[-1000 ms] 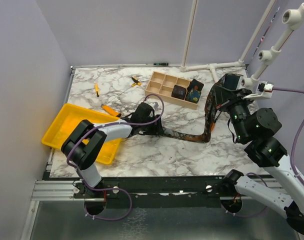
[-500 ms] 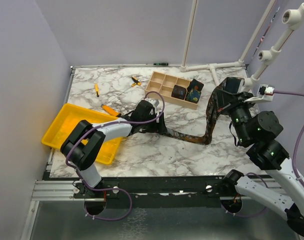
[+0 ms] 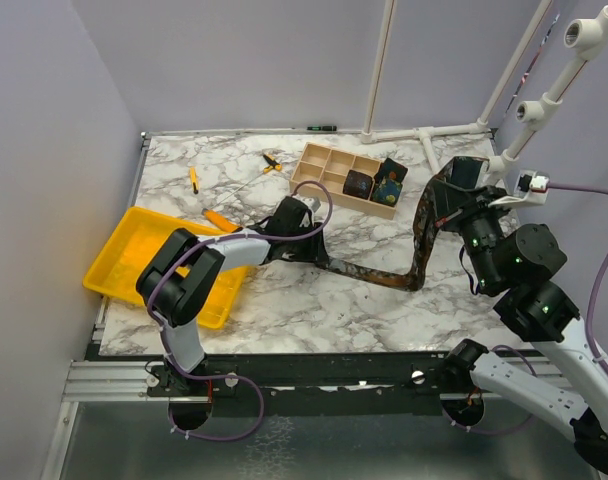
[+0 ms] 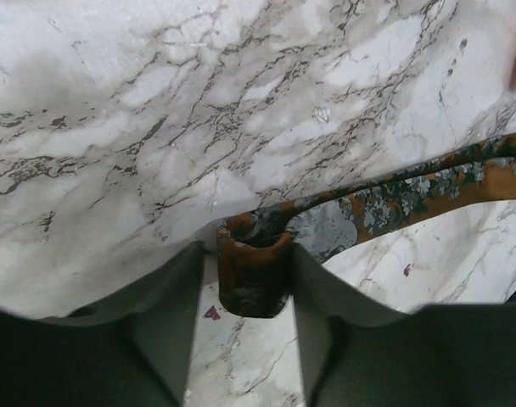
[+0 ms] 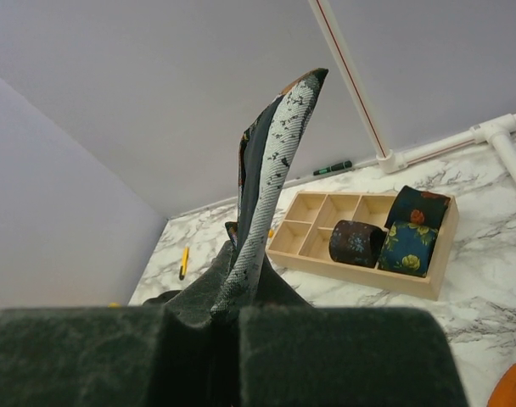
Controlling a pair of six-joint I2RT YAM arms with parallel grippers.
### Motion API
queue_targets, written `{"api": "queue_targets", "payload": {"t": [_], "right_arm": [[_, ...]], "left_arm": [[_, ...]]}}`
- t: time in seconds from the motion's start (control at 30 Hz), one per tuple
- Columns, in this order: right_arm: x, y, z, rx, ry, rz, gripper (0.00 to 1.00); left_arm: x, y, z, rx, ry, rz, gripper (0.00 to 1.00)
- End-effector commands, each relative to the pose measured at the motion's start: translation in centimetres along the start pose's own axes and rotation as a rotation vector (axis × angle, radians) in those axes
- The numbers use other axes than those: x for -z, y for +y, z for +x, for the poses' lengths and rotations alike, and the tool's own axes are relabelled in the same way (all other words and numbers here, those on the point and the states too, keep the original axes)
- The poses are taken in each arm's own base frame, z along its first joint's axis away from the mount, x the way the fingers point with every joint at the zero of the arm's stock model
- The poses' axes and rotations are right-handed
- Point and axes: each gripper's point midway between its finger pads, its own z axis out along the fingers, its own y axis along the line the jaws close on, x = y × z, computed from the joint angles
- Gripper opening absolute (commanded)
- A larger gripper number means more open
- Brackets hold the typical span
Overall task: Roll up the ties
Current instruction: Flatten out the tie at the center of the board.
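A rust-brown patterned tie [image 3: 384,275] runs along the marble table from my left gripper [image 3: 309,252], then bends up to my right gripper [image 3: 446,195]. In the left wrist view my left gripper [image 4: 251,280] is closing on the tie's narrow end [image 4: 254,267], which is curled into a small loop between the fingers; the strip [image 4: 411,191] trails off to the right. In the right wrist view my right gripper [image 5: 232,297] is shut on the wide end [image 5: 271,182], which stands up and shows its grey lining. Three dark rolled ties [image 3: 358,184] [image 5: 357,242] sit in the wooden box.
The wooden divided box [image 3: 329,165] stands at the back centre. A yellow tray [image 3: 134,250] lies at the left under my left arm. Orange-handled screwdrivers [image 3: 222,220] [image 3: 193,178] lie behind it. White pipes [image 3: 424,130] run along the back right.
My left arm's elbow has shifted right and its wrist has turned at the tie's narrow end. My right gripper has barely moved with the wide end; the tie's bend has stayed about where it was.
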Motion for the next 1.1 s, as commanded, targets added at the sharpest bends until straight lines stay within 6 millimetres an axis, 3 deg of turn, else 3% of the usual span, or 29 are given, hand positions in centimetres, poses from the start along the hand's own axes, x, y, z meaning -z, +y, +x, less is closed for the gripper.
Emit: {"api": "queue_targets", "payload": {"t": [0.0, 0.17, 0.33, 0.57, 0.7, 0.83, 0.97, 1.07], "right_arm": [[0.2, -0.7, 0.8, 0.021, 0.018, 0.015, 0.0], [0.2, -1.7, 2.1, 0.027, 0.039, 0.051, 0.0], [0.4, -4.8, 5.1, 0.034, 0.077, 0.169, 0.0], [2.6, -12.8, 11.3, 0.022, 0.108, 0.477, 0.0], [4.1, -16.1, 16.5, -0.025, 0.177, 0.592, 0.0], [5.3, -18.9, 20.2, -0.097, 0.244, 0.712, 0.0], [6.7, -21.8, 21.9, -0.18, 0.253, 0.827, 0.0], [7.6, -23.7, 21.9, -0.226, 0.227, 0.894, 0.0]], "left_arm": [[-0.4, -0.4, 0.7, -0.017, 0.036, 0.039, 0.34], [1.0, -0.5, 0.6, -0.024, 0.002, 0.038, 0.0], [4.6, 0.7, -0.4, -0.015, -0.106, -0.076, 0.0], [9.9, 4.2, 0.0, 0.092, -0.273, -0.274, 0.0], [10.8, 6.0, 1.2, 0.141, -0.31, -0.336, 0.0], [11.0, 6.9, 2.0, 0.174, -0.326, -0.358, 0.0], [11.4, 7.3, 2.5, 0.187, -0.341, -0.368, 0.0], [12.0, 7.4, 2.6, 0.196, -0.364, -0.368, 0.0]]}}
